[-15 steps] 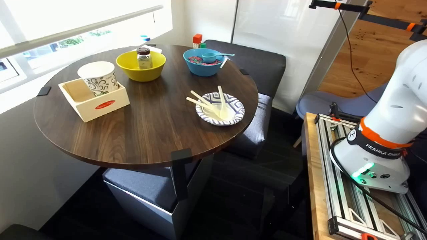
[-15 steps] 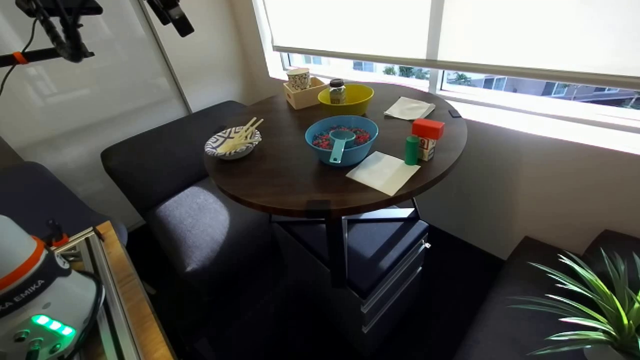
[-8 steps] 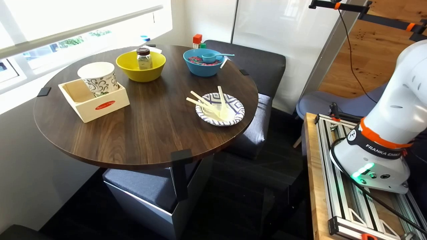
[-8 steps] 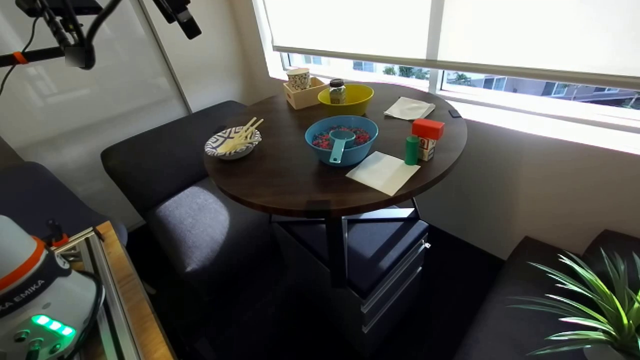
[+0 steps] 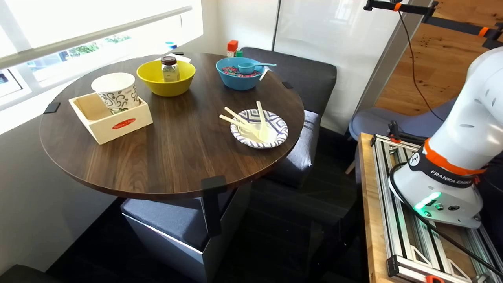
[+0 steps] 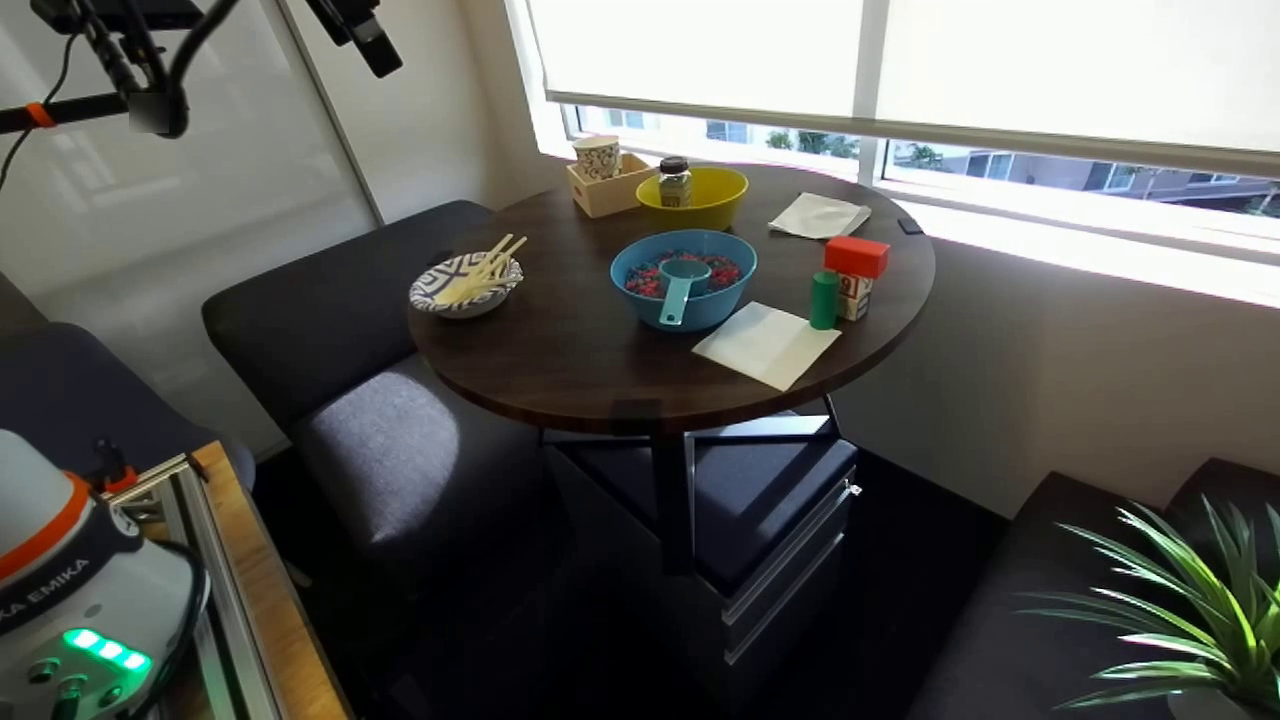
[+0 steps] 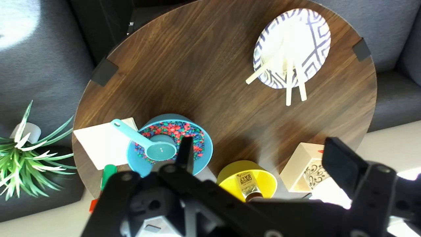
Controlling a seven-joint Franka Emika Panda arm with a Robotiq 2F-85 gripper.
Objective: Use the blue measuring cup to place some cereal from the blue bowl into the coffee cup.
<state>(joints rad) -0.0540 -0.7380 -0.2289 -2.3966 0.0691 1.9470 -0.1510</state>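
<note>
Here, the blue measuring cup [image 7: 158, 147] lies well below the claw [image 7: 258, 148].

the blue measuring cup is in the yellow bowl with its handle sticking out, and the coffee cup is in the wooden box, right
Wrong bowl: the wrist view shows the blue measuring cup in the blue bowl. Its handle does stick out, and the coffee cup is in the wooden box.
</note>
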